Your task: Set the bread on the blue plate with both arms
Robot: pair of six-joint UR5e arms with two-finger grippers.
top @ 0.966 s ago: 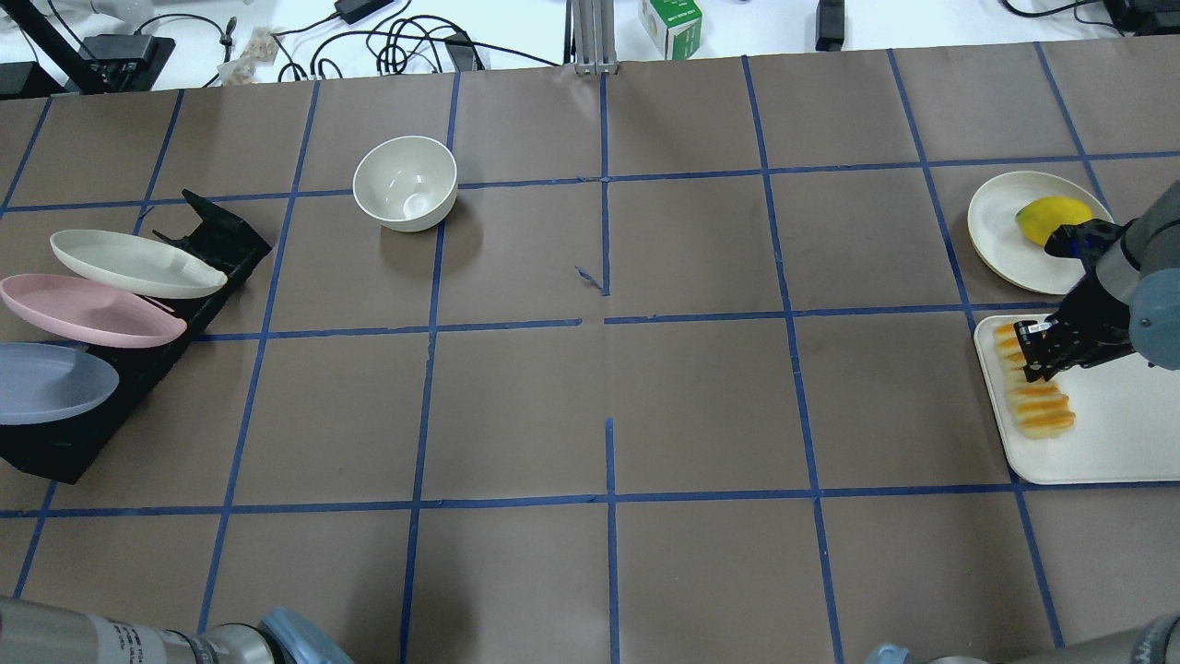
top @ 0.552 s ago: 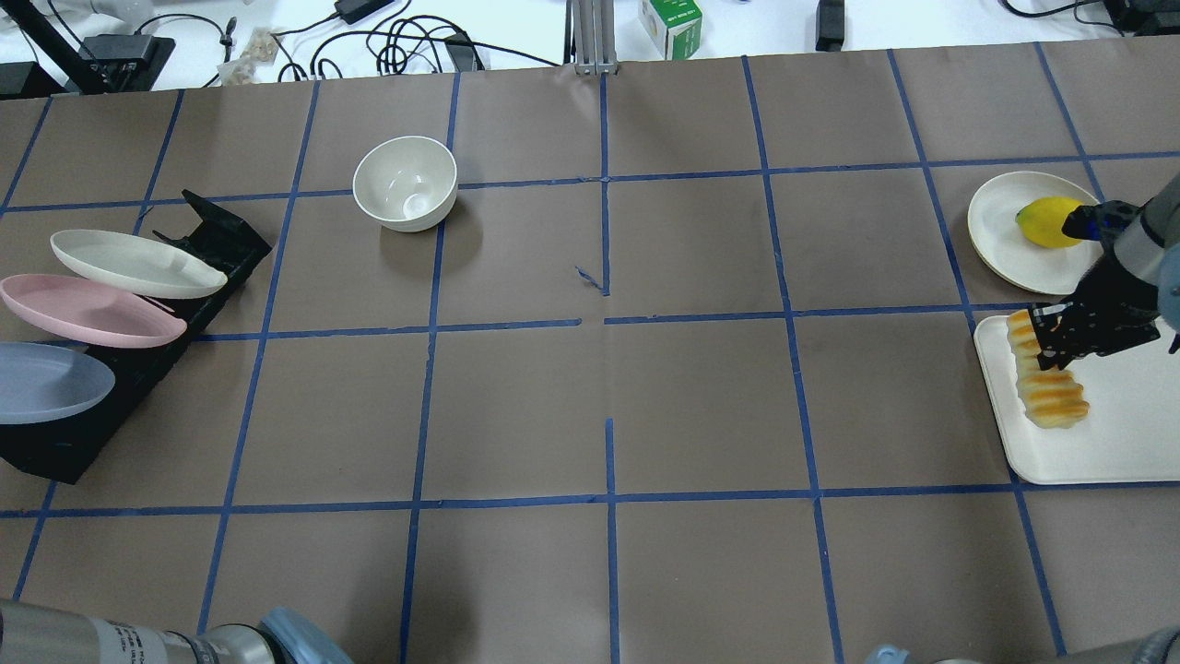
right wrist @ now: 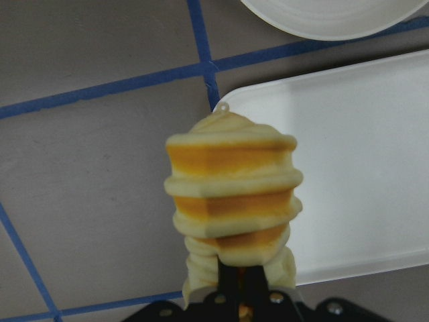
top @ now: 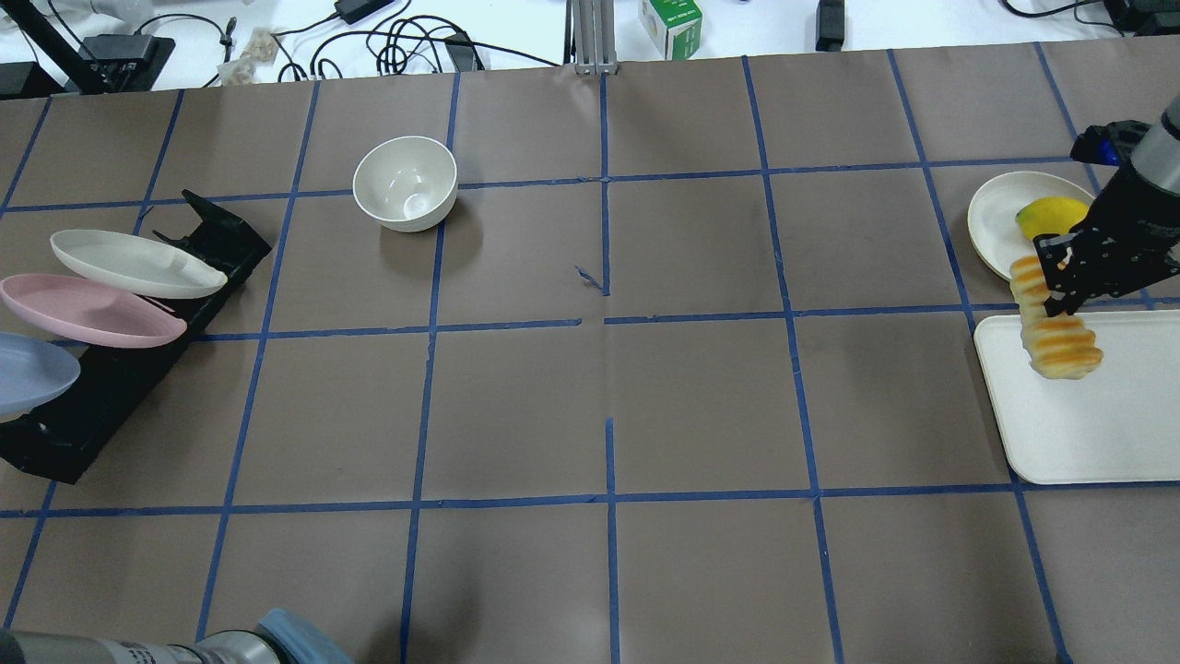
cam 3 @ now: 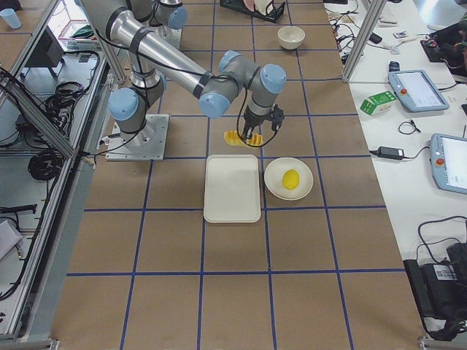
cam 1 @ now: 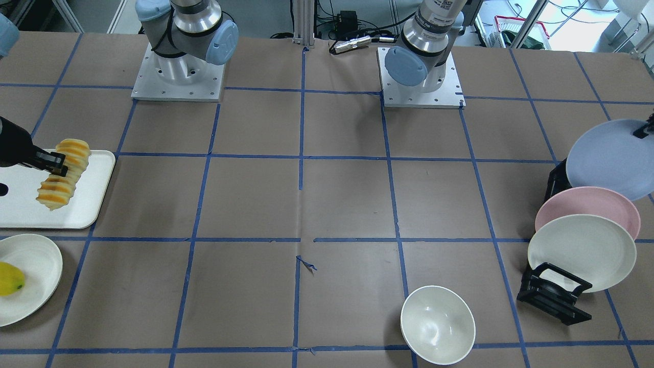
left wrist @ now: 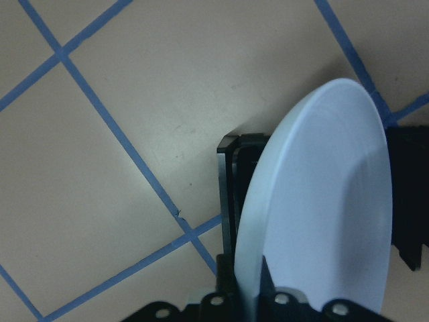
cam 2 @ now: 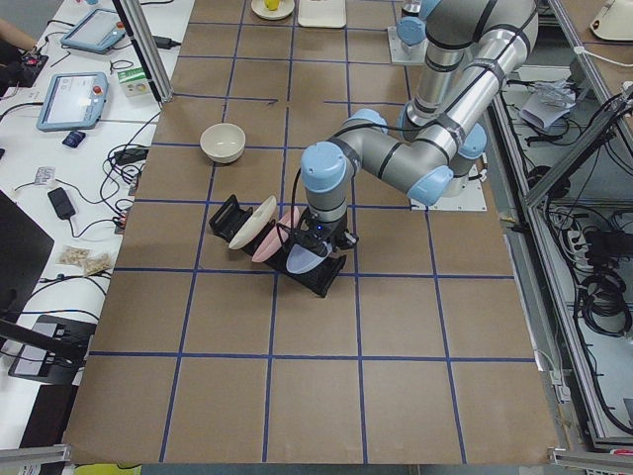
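Note:
My right gripper point(top: 1060, 277) is shut on the bread point(top: 1058, 334), a ridged pale yellow loaf with orange tops. It holds it by the middle, lifted over the far left corner of the white tray point(top: 1088, 424). The bread hangs lengthwise in the right wrist view point(right wrist: 231, 194) and shows in the front view point(cam 1: 60, 176). My left gripper point(cam 1: 644, 129) is shut on the rim of the blue plate point(cam 1: 608, 161), held tilted just above the black rack point(top: 129, 369). The plate fills the left wrist view point(left wrist: 322, 201) and sits at the overhead view's left edge point(top: 32, 373).
A pink plate point(top: 88, 312) and a cream plate point(top: 134, 263) lean in the rack. A white bowl point(top: 406, 183) stands at the far middle left. A cream plate point(top: 996, 217) with a yellow fruit point(top: 1046, 217) lies just beyond the tray.
My right gripper has lifted the bread off the tray and carried it toward the far side. The blue plate has shifted left, partly out of the overhead view.

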